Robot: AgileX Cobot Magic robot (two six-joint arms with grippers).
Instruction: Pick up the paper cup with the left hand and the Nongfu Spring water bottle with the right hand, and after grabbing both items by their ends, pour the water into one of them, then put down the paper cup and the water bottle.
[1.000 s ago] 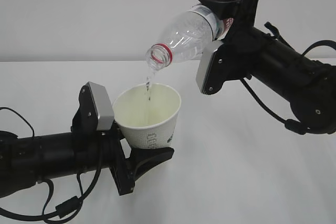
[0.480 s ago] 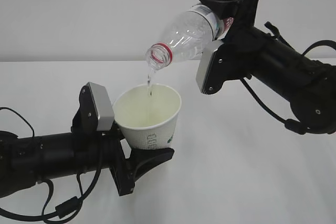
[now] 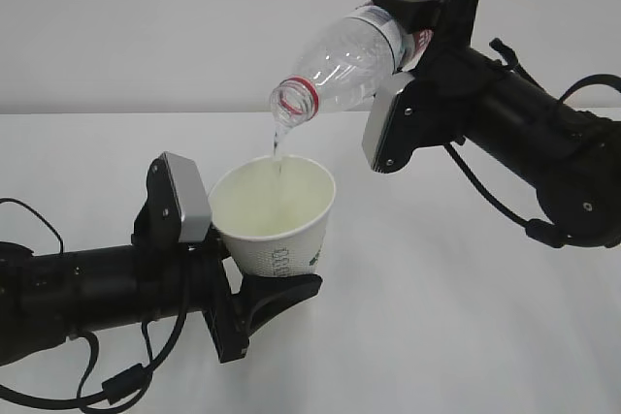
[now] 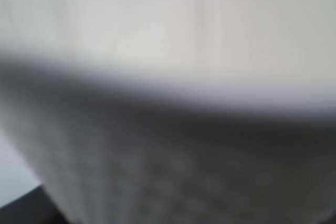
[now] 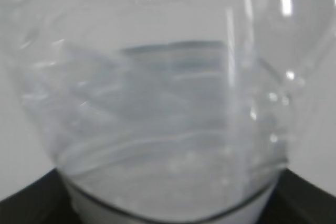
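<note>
The white paper cup [image 3: 277, 215] with its green logo is held upright off the table, my left gripper [image 3: 262, 278] shut on its lower end. Above it, the clear Nongfu Spring water bottle [image 3: 344, 60] is tipped mouth-down to the left, red neck ring over the cup. My right gripper [image 3: 408, 31] is shut on the bottle's base end. A thin stream of water [image 3: 277, 147] falls from the mouth into the cup. The blurred cup wall [image 4: 168, 156] fills the left wrist view. The bottle [image 5: 168, 103], with water pooled inside, fills the right wrist view.
A white table [image 3: 466, 317] lies under both arms, with a plain pale wall behind. Black cables [image 3: 107, 385] trail from the left arm at the lower left.
The stream of water has thinned a little. Both arms, the cup and the bottle hold nearly the same pose.
</note>
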